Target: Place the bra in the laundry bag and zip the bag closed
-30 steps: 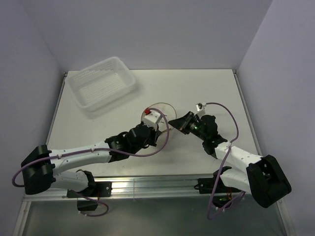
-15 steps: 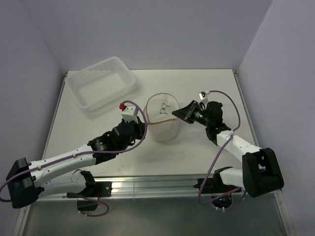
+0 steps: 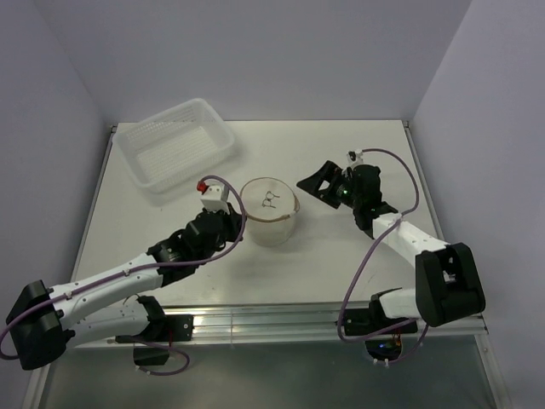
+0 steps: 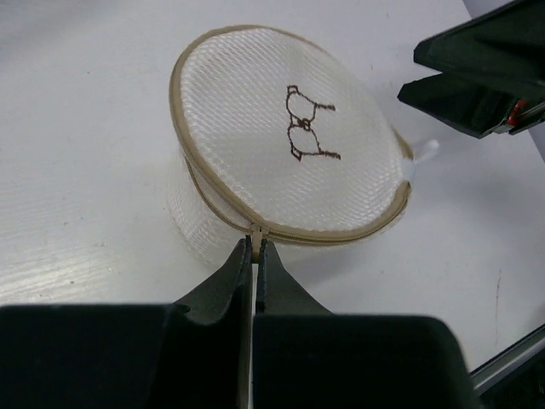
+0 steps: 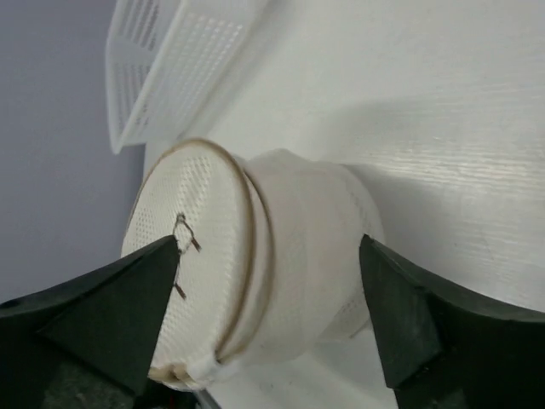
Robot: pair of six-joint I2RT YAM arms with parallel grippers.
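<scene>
The laundry bag (image 3: 270, 213) stands upright mid-table as a white mesh cylinder, its round top (image 4: 289, 128) bearing the black bra icon and a tan zipper around the rim. My left gripper (image 3: 241, 224) is at the bag's left side, shut on the tan zipper pull (image 4: 255, 241) at the rim. To the right of the bag my right gripper (image 3: 313, 183) is open; in the right wrist view its fingertips stand wide on either side of the bag (image 5: 281, 256) without touching it. The bra is hidden from every view.
A white perforated plastic basket (image 3: 176, 153) sits at the back left of the white table (image 3: 366, 145). In the left wrist view the right gripper's black fingers (image 4: 477, 81) show just beyond the bag. Walls close the table's left, back and right.
The right gripper has opened, let go of the bag and drawn back to the right. The left gripper has slid left round the rim with the zipper pull. The bag now stands upright.
</scene>
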